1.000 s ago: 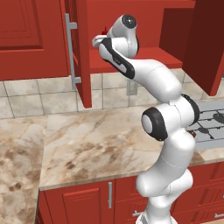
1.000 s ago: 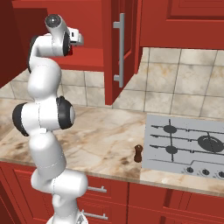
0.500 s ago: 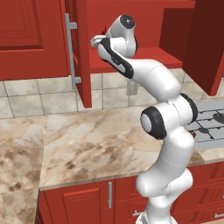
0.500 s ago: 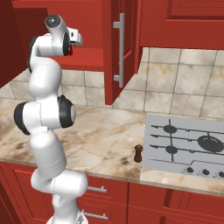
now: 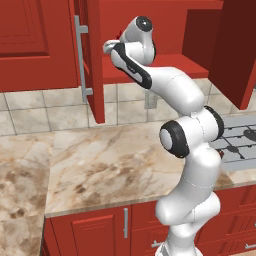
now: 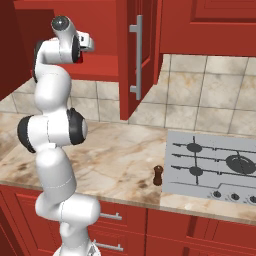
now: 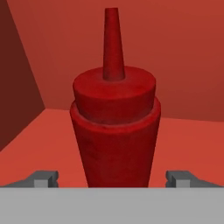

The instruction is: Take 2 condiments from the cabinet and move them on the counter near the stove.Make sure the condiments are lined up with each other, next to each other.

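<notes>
Inside the open red cabinet (image 6: 127, 55), the red squeeze bottle (image 7: 114, 122) stands upright on the shelf between the gripper (image 7: 113, 178)'s spread, untouching tips. The brown shaker (image 6: 158, 175) stands on the counter (image 6: 125, 155), just left of the stove (image 6: 212, 165).

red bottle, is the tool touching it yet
Apart. The hand view shows the tool open, a gap between each fingertip and the red bottle.
</notes>
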Robot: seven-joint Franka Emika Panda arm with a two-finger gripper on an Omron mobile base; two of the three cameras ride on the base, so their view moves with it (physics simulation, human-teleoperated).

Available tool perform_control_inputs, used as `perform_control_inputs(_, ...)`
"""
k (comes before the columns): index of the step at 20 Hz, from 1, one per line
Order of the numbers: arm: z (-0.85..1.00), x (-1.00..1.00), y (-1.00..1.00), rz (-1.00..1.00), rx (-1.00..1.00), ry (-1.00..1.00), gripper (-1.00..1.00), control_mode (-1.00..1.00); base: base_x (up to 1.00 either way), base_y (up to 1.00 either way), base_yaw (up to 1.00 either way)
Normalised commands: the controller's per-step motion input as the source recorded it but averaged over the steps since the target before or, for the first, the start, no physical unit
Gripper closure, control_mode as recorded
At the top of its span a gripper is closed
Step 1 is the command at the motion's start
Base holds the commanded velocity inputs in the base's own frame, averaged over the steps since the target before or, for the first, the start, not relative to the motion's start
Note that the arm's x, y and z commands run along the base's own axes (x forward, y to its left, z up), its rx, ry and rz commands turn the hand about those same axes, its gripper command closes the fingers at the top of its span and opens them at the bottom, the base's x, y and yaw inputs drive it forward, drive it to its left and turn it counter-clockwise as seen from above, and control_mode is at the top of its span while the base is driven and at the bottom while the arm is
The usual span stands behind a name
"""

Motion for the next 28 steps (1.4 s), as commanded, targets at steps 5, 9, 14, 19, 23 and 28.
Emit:
perform_control_inputs(5, 0.0, 0.0, 0.0, 0.0, 0.0, 0.0, 1.0, -1.0, 0.0, 0.0, 0.0)
perform_control_inputs(9, 0.0, 0.0, 0.0, 0.0, 0.0, 0.0, 1.0, -1.0, 0.0, 0.0, 0.0)
perform_control_inputs(14, 0.0, 0.0, 0.0, 0.0, 0.0, 0.0, 1.0, -1.0, 0.0, 0.0, 0.0)
perform_control_inputs(19, 0.01, 0.0, 0.0, 0.0, 0.0, 0.0, 1.0, -1.0, 0.0, 0.0, 0.0)
perform_control_inputs(23, 0.1, -0.1, -0.14, 0.0, 0.0, 0.0, 1.0, -1.0, 0.0, 0.0, 0.0)
perform_control_inputs(28, 0.17, -0.15, -0.1, 0.0, 0.0, 0.0, 1.0, -1.0, 0.0, 0.0, 0.0)
